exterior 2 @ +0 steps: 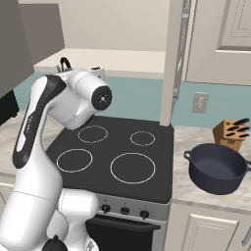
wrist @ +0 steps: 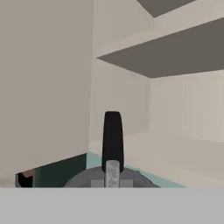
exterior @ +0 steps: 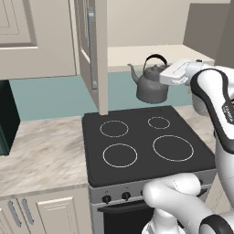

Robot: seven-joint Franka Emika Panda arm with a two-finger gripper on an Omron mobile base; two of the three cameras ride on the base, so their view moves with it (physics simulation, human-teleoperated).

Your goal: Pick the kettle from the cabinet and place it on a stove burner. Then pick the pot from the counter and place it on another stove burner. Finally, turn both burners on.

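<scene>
The dark grey kettle (exterior: 151, 84) hangs in the air in front of the open cabinet's pale shelf (exterior: 151, 52), over the back of the black cooktop (exterior: 141, 157). My gripper (exterior: 163, 67) is shut on its thin arched black handle (wrist: 112, 135), reaching in from the right. In the right base view my arm hides most of the kettle, and just the handle's top (exterior 2: 65, 63) pokes out. All of the white burner rings (exterior: 119, 155) are bare. The navy pot (exterior 2: 216, 168) sits on the counter (exterior 2: 188, 188) right of the stove.
The cabinet's open door (exterior: 93, 50) juts out over the stove's back left corner. A knife block (exterior 2: 231, 131) stands behind the pot. Stove knobs (exterior: 107, 199) line the front panel. A dark green appliance (exterior: 8, 116) stands on the left counter.
</scene>
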